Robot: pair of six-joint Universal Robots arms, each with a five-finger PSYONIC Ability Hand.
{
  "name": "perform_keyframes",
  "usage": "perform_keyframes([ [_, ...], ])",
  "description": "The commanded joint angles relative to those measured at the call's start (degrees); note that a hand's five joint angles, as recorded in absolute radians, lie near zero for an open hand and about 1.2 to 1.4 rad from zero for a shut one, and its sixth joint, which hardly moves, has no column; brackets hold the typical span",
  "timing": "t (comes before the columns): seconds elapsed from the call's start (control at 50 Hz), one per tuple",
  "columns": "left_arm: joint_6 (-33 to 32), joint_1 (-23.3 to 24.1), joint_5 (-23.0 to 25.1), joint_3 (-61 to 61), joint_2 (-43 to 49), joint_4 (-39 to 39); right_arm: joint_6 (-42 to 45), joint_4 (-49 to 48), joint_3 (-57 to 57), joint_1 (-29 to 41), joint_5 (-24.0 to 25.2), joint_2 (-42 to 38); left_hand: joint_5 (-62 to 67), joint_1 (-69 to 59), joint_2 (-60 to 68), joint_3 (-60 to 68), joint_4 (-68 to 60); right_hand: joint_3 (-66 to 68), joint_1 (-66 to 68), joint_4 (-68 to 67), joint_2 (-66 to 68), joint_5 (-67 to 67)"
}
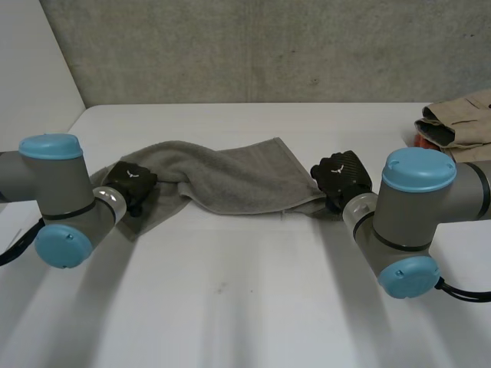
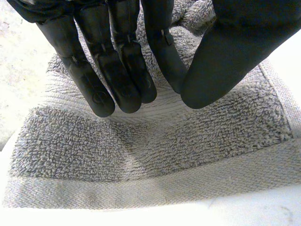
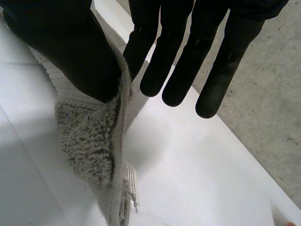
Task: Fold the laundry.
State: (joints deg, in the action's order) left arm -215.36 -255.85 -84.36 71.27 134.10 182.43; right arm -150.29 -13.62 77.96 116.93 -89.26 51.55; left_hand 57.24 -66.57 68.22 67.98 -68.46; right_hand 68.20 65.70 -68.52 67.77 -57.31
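The grey towel [image 1: 230, 180] lay stretched across the middle of the white table [image 1: 245, 307], running from 9 to 3 o'clock, rumpled and twisted toward its 9 o'clock end. The left hand [image 1: 130, 184] sat on that end. In the left wrist view its straight fingers [image 2: 127, 80] and thumb [image 2: 221, 61] had come together on a raised ridge of terry, though the cloth inside the pinch was hidden behind them. The towel's hemmed edge lay flat beyond the fingertips.

The right hand [image 1: 341, 176] was at the towel's 3 o'clock corner. In the right wrist view its thumb [image 3: 70, 47] clamped the towel's edge against the nearest finger, the other fingers [image 3: 174, 70] stood straight and free, and the corner hung below the thumb.

At the table's 2 o'clock edge lay a beige garment [image 1: 460, 119], cut off by the frame. An orange object [image 1: 420, 140] beneath it was too hidden to identify.
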Motion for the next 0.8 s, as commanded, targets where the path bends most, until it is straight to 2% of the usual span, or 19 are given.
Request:
perform_keyframes([
  [0.02, -0.1, 0.4, 0.2, 0.3, -0.3, -0.4, 0.1, 0.1, 0.0, -0.3, 0.2, 0.6, 12.8, -13.4, 11.8, 12.0, -11.5, 11.8, 14.3, -11.5, 12.2, -12.7],
  [0.08, 0.1, 0.3, 0.3, 1.2, -2.5, -1.7, 0.0, 0.4, 0.0, -0.4, 0.2, 1.1, 12.8, -13.4, 11.8, 12.0, -11.5, 11.8, 14.3, -11.5, 12.2, -12.7],
  [0.1, 0.1, 0.3, 0.4, 1.7, -3.3, -2.2, -0.1, 0.6, 0.0, -0.5, 0.2, 1.2, 6.0, -6.6, 5.0, 5.2, -4.7, 11.8, 14.3, -11.5, 12.2, -12.7],
  [0.12, 0.4, 0.3, 0.5, 2.8, -5.1, -3.1, -0.3, 1.0, -0.1, -0.6, 0.3, 1.4, -15.6, 14.9, -16.6, -16.3, 16.8, 11.8, 14.3, -11.5, 12.2, -12.7],
  [0.14, 0.6, 0.3, 0.6, 3.3, -6.0, -3.7, -0.3, 1.1, -0.1, -0.6, 0.3, 1.5, -24.3, 23.6, -25.3, -25.0, 25.5, 11.8, 14.3, -11.5, 12.2, -12.7],
  [0.18, 1.4, 0.4, 0.9, 5.1, -8.0, -4.4, -0.3, 1.4, -0.1, -0.7, 0.4, 1.7, -31.9, 31.3, -32.9, -32.7, 33.2, 11.8, 14.3, -11.5, 12.2, -12.7],
  [0.28, 2.4, 1.1, 1.0, 6.3, -8.8, -4.7, 0.0, 1.6, -0.2, -0.7, 0.4, 1.7, -34.2, 33.5, -35.1, -34.9, 35.4, 11.8, 14.3, -11.5, 12.2, -12.7],
  [0.8, 1.0, -0.1, -0.6, -0.7, 0.0, -5.4, 0.1, 1.5, 0.0, -0.5, 0.4, 1.1, -33.3, 32.6, -34.3, -34.1, 34.5, 11.8, 14.3, -11.5, 12.2, -12.7],
])
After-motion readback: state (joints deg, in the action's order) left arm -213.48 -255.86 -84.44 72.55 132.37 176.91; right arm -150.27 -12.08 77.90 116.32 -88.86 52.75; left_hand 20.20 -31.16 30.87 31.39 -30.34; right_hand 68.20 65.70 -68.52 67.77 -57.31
